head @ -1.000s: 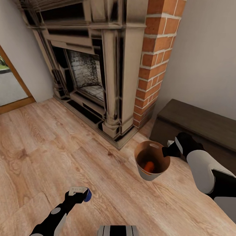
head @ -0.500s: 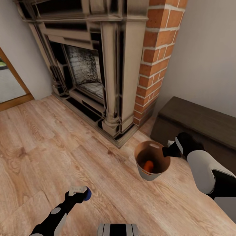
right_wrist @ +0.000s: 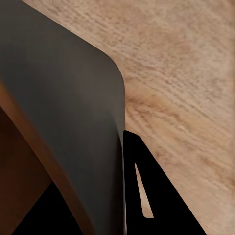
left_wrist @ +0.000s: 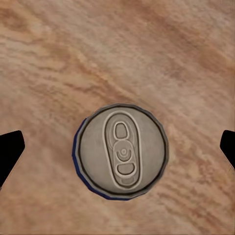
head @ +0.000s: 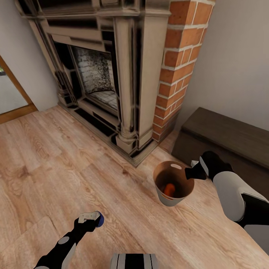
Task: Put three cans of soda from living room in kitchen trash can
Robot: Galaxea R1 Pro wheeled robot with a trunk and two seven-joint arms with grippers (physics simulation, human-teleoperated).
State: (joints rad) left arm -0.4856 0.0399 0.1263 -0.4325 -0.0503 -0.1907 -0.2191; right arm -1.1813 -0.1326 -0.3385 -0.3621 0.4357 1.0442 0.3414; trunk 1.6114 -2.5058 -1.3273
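Since the earlier frames the head view slides slightly: the fireplace [head: 112, 74] and brick column [head: 175, 71] sit a little higher and larger, a shift of the whole picture, so the camera moves while both arms and what they carry keep their places in the frame.

At near left, the left gripper [head: 89, 218] holds the dark blue soda can [head: 99, 219] above the wood floor [head: 56, 168]. The left wrist view adds the can's silvery top and pull tab [left_wrist: 121, 152], centred between the two black fingertips [left_wrist: 10, 149], which stand apart from its sides there.

At right, the right gripper [head: 190, 172] clamps the rim of the trash can [head: 172, 198], lifted off the floor, with an orange soda can [head: 169, 188] lying inside. The right wrist view shows the bin's dark outer wall [right_wrist: 63, 112] against a finger [right_wrist: 147, 196]. A dark bench [head: 228, 138] stands far right.
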